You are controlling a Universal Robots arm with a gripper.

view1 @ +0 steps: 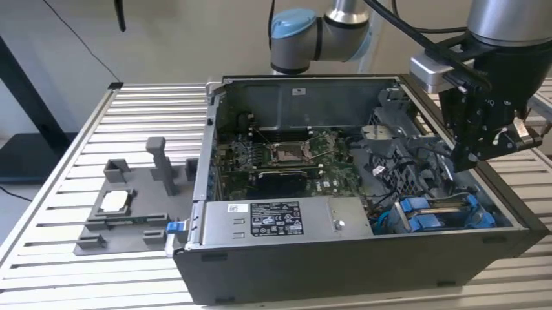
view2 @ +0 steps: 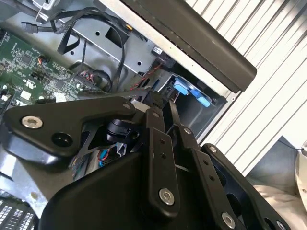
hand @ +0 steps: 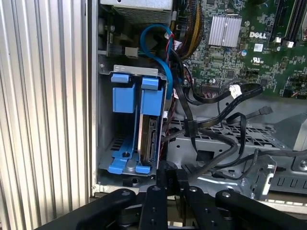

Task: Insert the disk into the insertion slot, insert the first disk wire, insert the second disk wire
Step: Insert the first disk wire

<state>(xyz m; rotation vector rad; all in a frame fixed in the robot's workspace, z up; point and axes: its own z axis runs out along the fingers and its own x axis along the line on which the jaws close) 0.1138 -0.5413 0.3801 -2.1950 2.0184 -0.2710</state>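
Note:
The disk (hand: 145,139) stands on edge in the insertion slot (hand: 106,120), a grey metal cage at the case's front corner, framed by its bright blue carrier (hand: 153,91). A second blue carrier (hand: 123,93) sits beside it. A blue wire (hand: 160,52) loops over the cage, and loose black wires (hand: 216,120) lie next to it. My gripper (hand: 169,173) hovers close to the open end of the cage with its fingers together; I cannot make out anything pinched between them. The exterior view has the gripper (view1: 466,165) above the blue carriers (view1: 440,213).
The open computer case (view1: 345,271) lies on a slatted metal table (view1: 52,258). Inside are the motherboard (view1: 289,158) and a power supply (view1: 276,219). A grey fixture (view1: 129,219) holding a small silver chip (view1: 115,202) sits at the exterior view's left.

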